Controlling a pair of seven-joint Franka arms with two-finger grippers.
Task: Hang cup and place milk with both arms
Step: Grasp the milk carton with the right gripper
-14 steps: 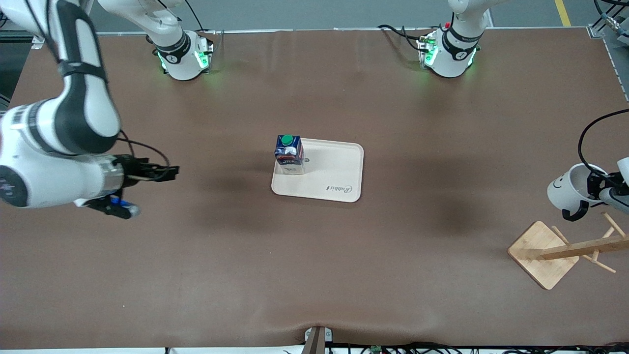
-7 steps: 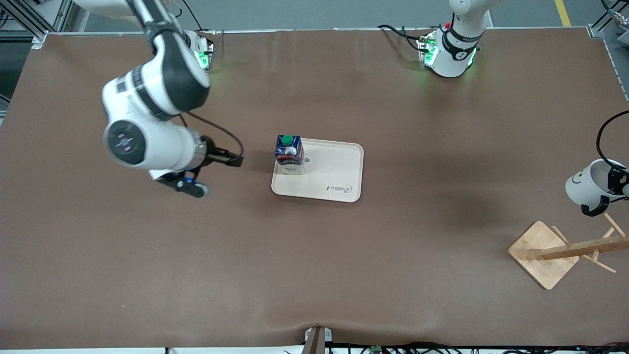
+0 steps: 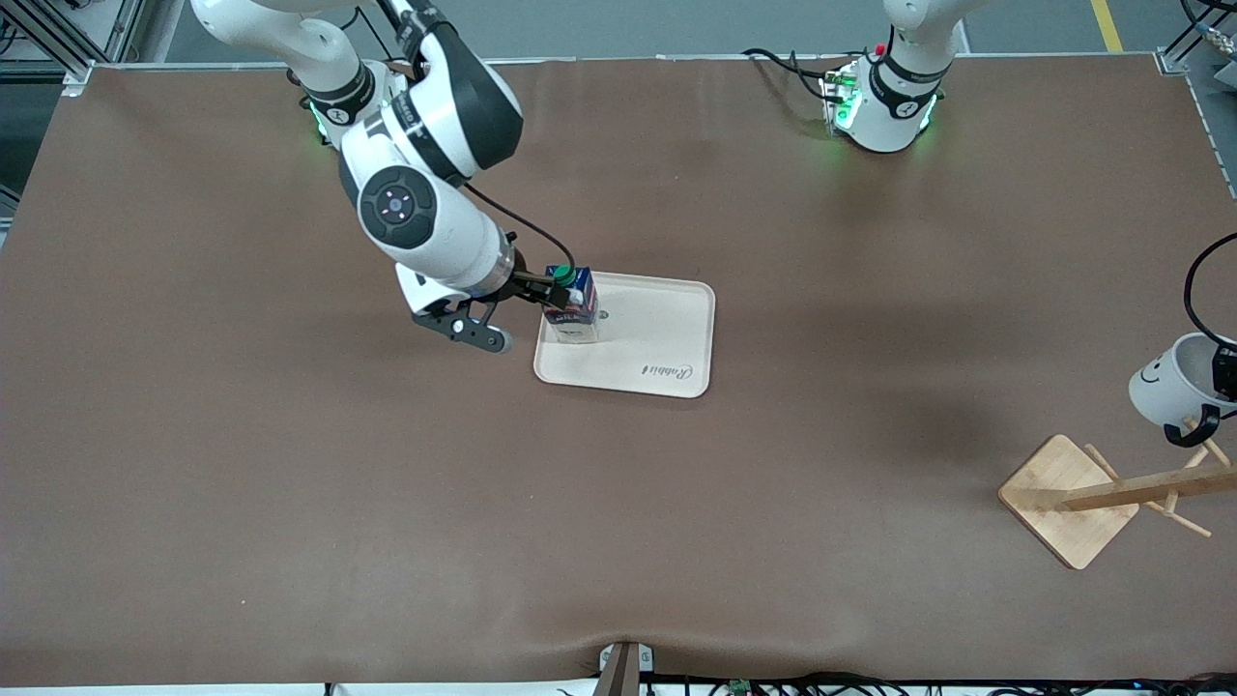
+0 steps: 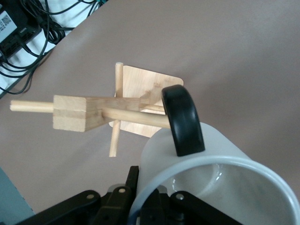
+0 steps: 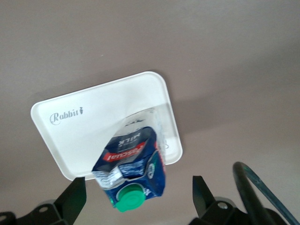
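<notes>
Brown table covering (image 3: 290,483) lies under everything you see. Your white tray (image 3: 667,333) sits just below the right gripper (image 3: 553,286), whose fingers stand spread on either side of the milk (image 3: 569,305), which stands upright on the tray's corner toward the right arm's end. Your wooden rack (image 3: 1102,493) stands just under the left gripper (image 3: 1225,372), which clamps the rim of the cup (image 3: 1174,382), its black handle (image 4: 183,119) touching a rack peg (image 4: 136,118).
</notes>
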